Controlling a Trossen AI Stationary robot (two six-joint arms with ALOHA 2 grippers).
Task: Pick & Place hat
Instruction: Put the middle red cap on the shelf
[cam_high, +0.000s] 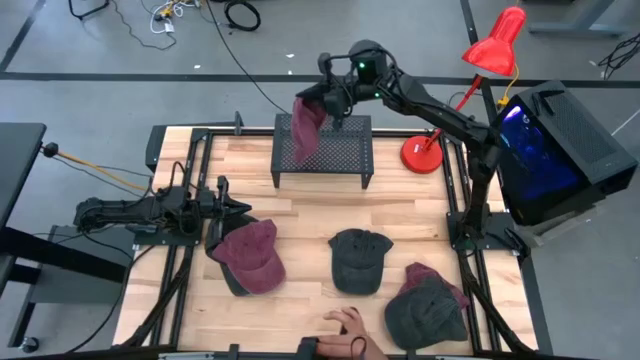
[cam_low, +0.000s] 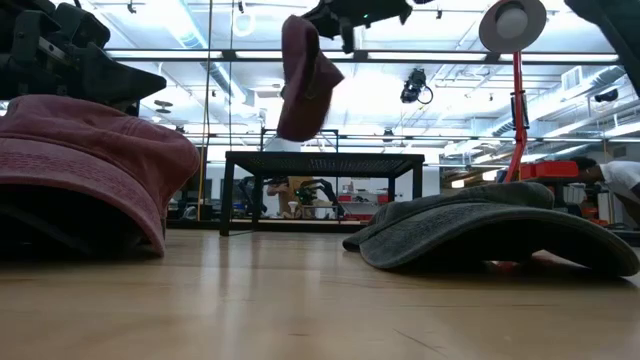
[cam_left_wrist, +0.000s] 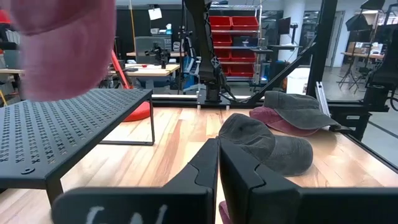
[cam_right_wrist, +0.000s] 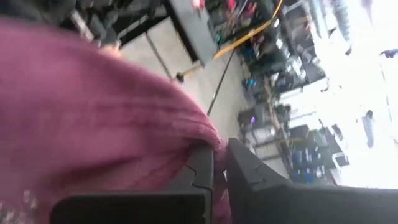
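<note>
High view gives me the right gripper (cam_high: 322, 102) raised over the left end of the black mesh stand (cam_high: 323, 152) at the far side of the table (cam_high: 300, 215), its fingers pinched tight on a maroon hat (cam_high: 306, 128) that hangs down from them, clear of the stand top. From the low view I confirm the same hat (cam_low: 302, 80) dangles in the air above the stand (cam_low: 322, 160). My right wrist view shows maroon cloth caught between the two dark fingers. I see the left gripper (cam_high: 240, 207) raised over the left side of the table, fingers closed together with nothing between them, tip above a second maroon hat (cam_high: 255, 256) lying on a dark grey one. I note a grey hat (cam_high: 358, 260) lying near centre, and another grey hat (cam_high: 428, 307) stacked on a maroon one at the near right. A person's hand (cam_high: 348, 327) rests at the near edge. A red desk lamp (cam_high: 467, 85) stands right of the stand.
</note>
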